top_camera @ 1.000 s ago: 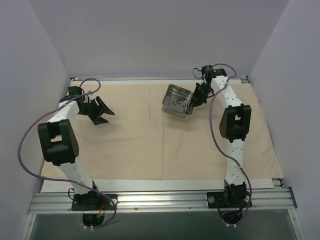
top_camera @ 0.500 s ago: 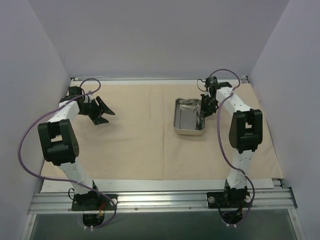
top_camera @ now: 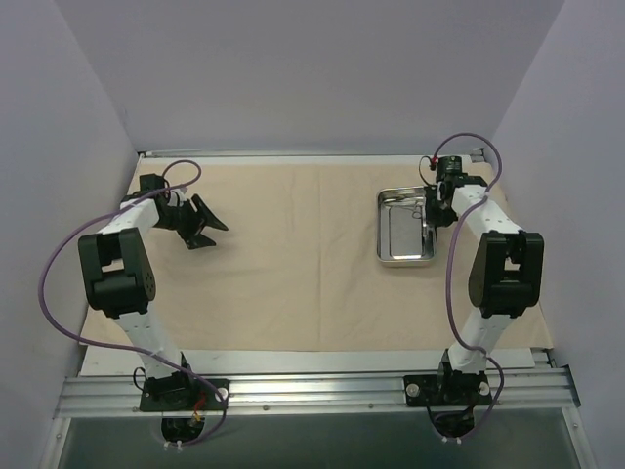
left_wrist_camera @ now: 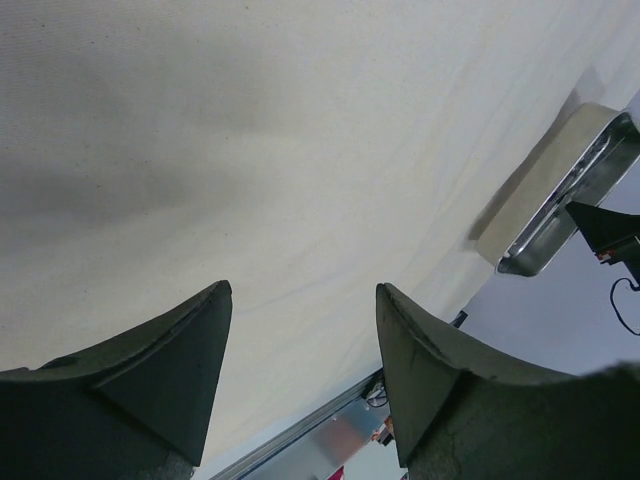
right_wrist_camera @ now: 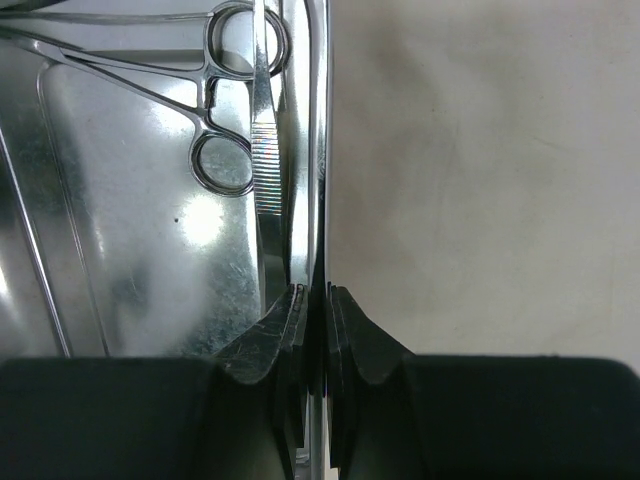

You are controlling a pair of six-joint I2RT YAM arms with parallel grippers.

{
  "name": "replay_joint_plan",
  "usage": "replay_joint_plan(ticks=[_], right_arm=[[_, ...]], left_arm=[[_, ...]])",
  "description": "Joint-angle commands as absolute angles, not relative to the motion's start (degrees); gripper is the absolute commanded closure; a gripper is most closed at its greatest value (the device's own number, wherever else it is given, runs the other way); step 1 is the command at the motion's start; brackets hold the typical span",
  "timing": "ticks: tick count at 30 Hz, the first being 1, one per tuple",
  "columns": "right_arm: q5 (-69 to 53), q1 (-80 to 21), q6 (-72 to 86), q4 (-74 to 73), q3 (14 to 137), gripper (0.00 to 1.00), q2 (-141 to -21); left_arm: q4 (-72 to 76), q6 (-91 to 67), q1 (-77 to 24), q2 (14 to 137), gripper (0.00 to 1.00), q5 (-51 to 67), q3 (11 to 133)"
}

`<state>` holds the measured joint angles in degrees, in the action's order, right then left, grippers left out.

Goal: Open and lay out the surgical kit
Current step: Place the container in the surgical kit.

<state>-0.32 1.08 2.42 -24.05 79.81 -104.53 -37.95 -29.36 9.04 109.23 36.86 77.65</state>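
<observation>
Had jaws of right gripper (right_wrist_camera: 318,300) nipped on the shiny rectangular steel tray (top_camera: 400,239), those of left gripper (left_wrist_camera: 302,290) wide over the large beige cloth wrap (top_camera: 293,264), already spread flat; judged thin metal scissor-like instruments (right_wrist_camera: 266,150), just beyond right jaws, not yet laid out.

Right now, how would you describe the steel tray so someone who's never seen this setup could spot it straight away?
Start with the big beige cloth filling the workspace. Towards its far right corner lies the steel tray, one long rim pinched by the right gripper. It is the only shiny thing on the cloth, a rounded-cornered rectangle with thin ring-handled instruments inside.
</observation>
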Motion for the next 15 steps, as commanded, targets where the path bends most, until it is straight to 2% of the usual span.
replay_joint_plan(ticks=[1,10,12,13,15], right_arm=[[0.7,2.7,-4.6,-21.1,76.6,1.0,-101.1],[-1.6,8.1,-6.2,-20.6,73.0,1.0,-103.4],[-1.6,8.8,-5.5,-21.7,74.1,0.93,-104.9],[-2.0,9.0,-5.0,-22.5,75.0,0.8,-105.6],[-2.5,9.4,-2.8,-25.0,78.2,0.7,-106.8]], left_arm=[[-35.9,-28.2,8.8,110.9,0.32,39.5,77.6],[-35.8,-27.9,9.4,114.6,0.32,41.4,78.6],[-35.7,-28.0,9.4,115.4,0.32,41.6,79.1],[-35.7,-28.1,9.4,115.6,0.32,41.8,79.2],[-35.7,-28.2,9.4,116.0,0.32,42.1,79.4]])
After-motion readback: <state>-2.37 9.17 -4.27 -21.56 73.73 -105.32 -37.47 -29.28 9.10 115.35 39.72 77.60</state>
